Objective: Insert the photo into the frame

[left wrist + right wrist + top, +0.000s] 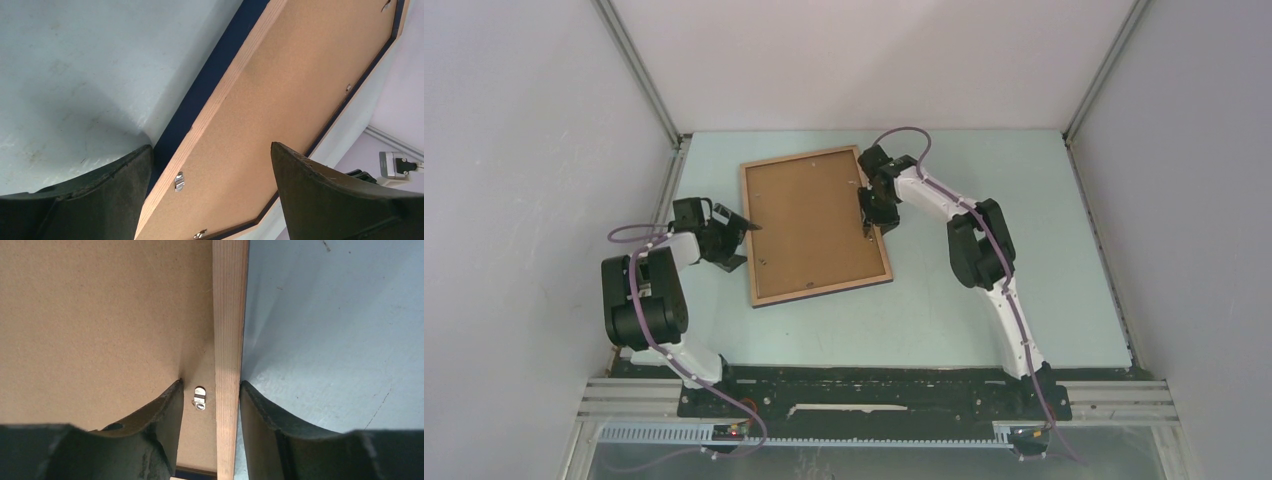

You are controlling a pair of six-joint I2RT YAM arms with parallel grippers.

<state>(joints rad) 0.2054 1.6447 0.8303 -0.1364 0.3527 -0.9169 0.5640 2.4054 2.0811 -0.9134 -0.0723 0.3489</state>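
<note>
The frame (pixel 822 288) lies on the table with its light wood face up; its navy side shows along the edge (pixel 200 95). The photo (pixel 814 225) sits inside it, brown fibreboard back up, its picture side hidden. My left gripper (pixel 746 226) is wide open at the frame's left rail (pixel 225 95), one finger over the table, the other over the board (pixel 300 90). My right gripper (pixel 869 222) straddles the right rail (pixel 230 315). Its inner finger (pixel 165 410) rests on the board (pixel 100 315) and its outer finger (pixel 260 410) is against the rail's outer side. A gap remains on the inside.
Small metal turn clips (pixel 199 398) (pixel 179 181) sit on the board near the rails. The pale green table (pixel 984 300) is enclosed by white walls left, right and behind. The arm bases stand on a black rail at the near edge.
</note>
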